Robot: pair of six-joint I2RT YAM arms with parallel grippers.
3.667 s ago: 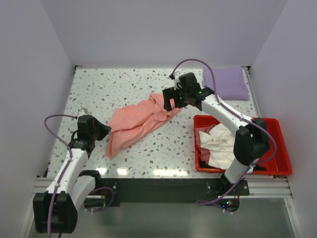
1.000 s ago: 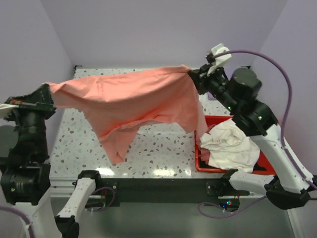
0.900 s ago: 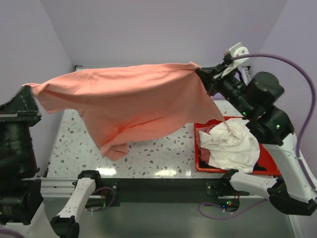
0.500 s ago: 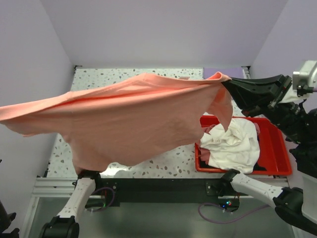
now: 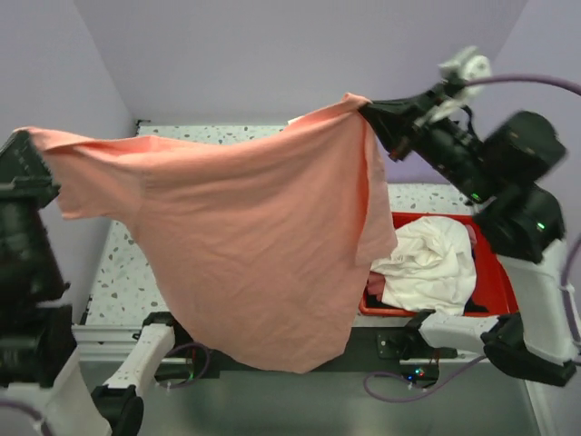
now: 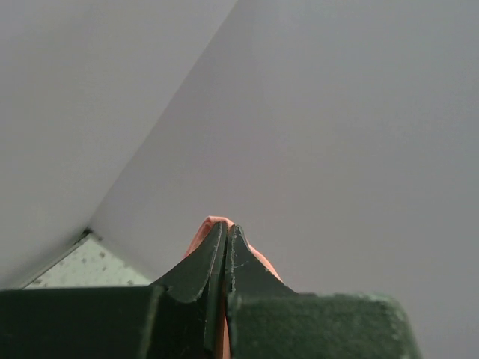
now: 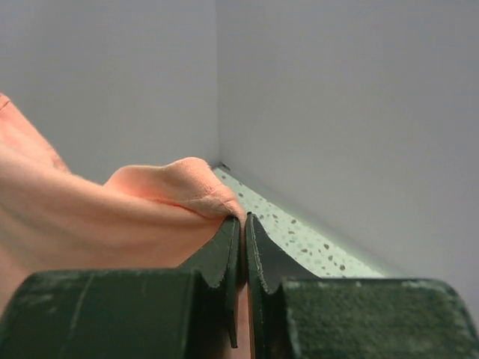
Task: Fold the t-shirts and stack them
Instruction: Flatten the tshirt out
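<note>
A pink t-shirt [image 5: 245, 236] hangs spread in the air above the table [image 5: 123, 272]; the left gripper [image 6: 227, 247] and right gripper [image 7: 243, 232] each pinch its upper edge.

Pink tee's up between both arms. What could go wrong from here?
1. The left gripper and right gripper each pinch just a small fold of the salmon-pink t-shirt; it may slip out.
2. Its hem hangs past the table's near edge; it could snag or land off the table.
3. It also hangs close to the red bin and might drape into it.
</note>
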